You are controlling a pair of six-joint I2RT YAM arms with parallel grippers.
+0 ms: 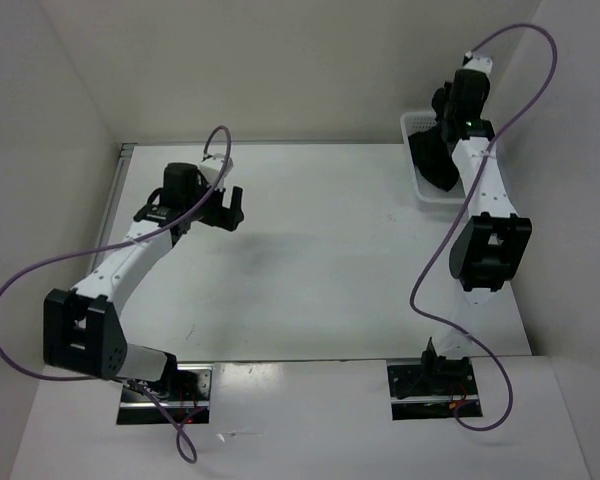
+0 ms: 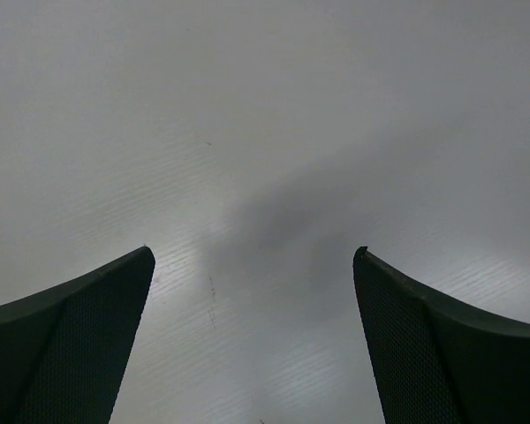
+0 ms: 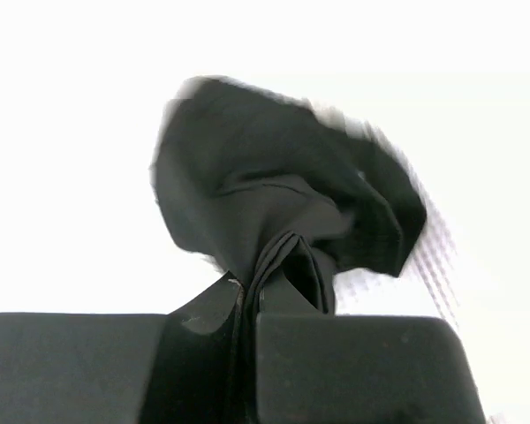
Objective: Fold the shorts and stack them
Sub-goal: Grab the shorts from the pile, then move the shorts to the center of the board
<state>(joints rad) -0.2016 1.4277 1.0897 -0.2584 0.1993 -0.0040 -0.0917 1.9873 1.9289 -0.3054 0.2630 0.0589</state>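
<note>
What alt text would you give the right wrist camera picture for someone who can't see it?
Black shorts, bunched up, are pinched between the right arm's two dark fingers at the bottom of the frame. Behind them all is bright white, with a blurred bit of white mesh basket at right.

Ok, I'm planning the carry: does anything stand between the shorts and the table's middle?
Only the basket rim, which the shorts, held by the right gripper, must clear; nothing else visible.

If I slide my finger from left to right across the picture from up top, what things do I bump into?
left gripper with its jaws open → table → shorts
</note>
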